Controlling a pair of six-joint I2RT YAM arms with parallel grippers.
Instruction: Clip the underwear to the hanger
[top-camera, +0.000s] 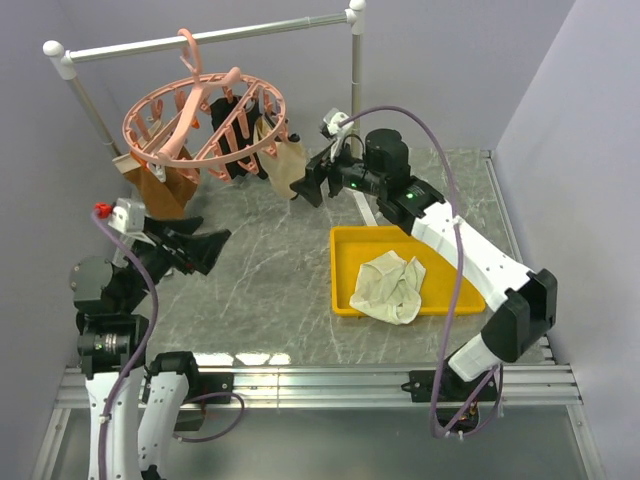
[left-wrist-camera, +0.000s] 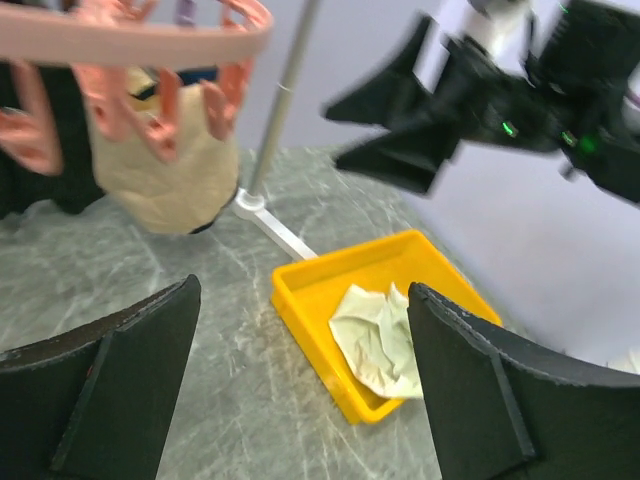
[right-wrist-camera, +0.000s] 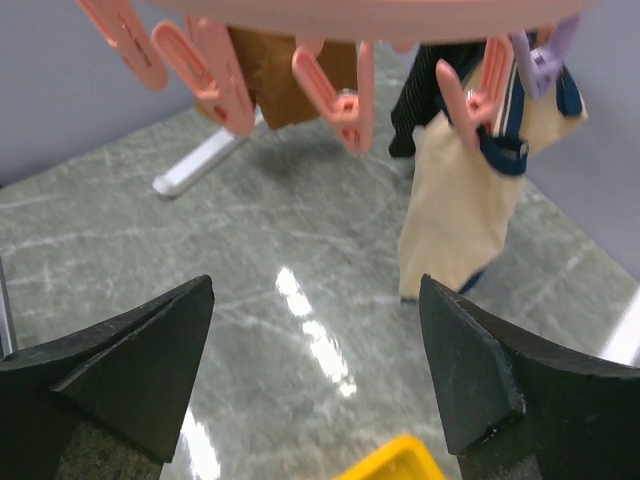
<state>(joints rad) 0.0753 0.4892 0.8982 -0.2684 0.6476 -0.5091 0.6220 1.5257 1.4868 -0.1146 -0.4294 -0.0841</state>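
- Lying crumpled in the yellow tray (top-camera: 343, 262), the underwear (top-camera: 392, 285) is a pale cream pair of briefs with a faint greenish cast; its soft fabric is bunched into folds and creases, and one edge reaches over the tray's near rim
- the tray sits on the right side of the grey marbled worktop (top-camera: 260, 285), just beside the right arm
- the hanger (top-camera: 205, 118) is a salmon-pink oval ring with many small pink clips and a hook on top; it hangs from the white-and-grey rail (top-camera: 215, 37) at the back left, well apart from the underwear
- a brown garment (top-camera: 165, 190), a black garment (top-camera: 235, 150) and a tan-beige garment (top-camera: 285, 165) hang clipped to the ring
- the left tool (top-camera: 205, 250) has its black fingers spread wide with nothing between them; it hovers over the worktop below the hanger
- the right tool (top-camera: 313, 180) also stands wide apart and empty; it points toward the tan-beige garment, near the ring's right side, behind the tray
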